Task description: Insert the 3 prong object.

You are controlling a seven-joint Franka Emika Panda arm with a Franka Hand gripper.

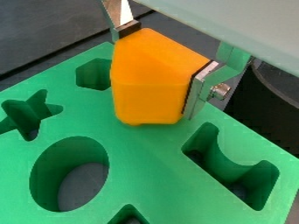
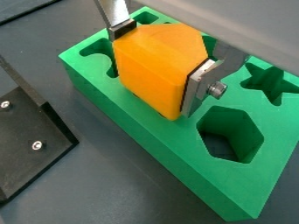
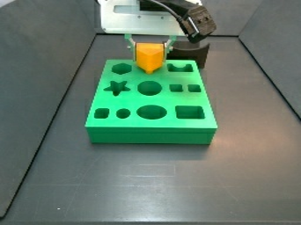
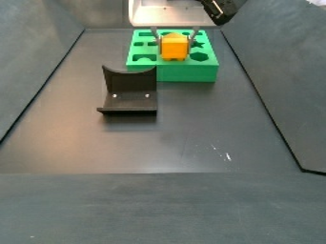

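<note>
My gripper (image 1: 162, 61) is shut on the bright orange block (image 1: 152, 79), one silver finger (image 1: 201, 87) on each side of it. It holds the block upright over the far part of the green board (image 1: 140, 157). The block's lower end is at or just above the board's top face, between a hexagon cutout (image 1: 93, 74) and a lobed cutout (image 1: 228, 162). In one side view the block (image 3: 150, 57) (image 4: 173, 46) stands over the board's back row, in the other over its front row. Its underside is hidden.
The board (image 3: 153, 123) has star (image 3: 116, 88), oval (image 3: 152, 112), round and rectangular cutouts. The dark fixture (image 4: 128, 91) stands on the dark floor beside the board and shows in a wrist view (image 2: 24, 140). Dark walls enclose the work area.
</note>
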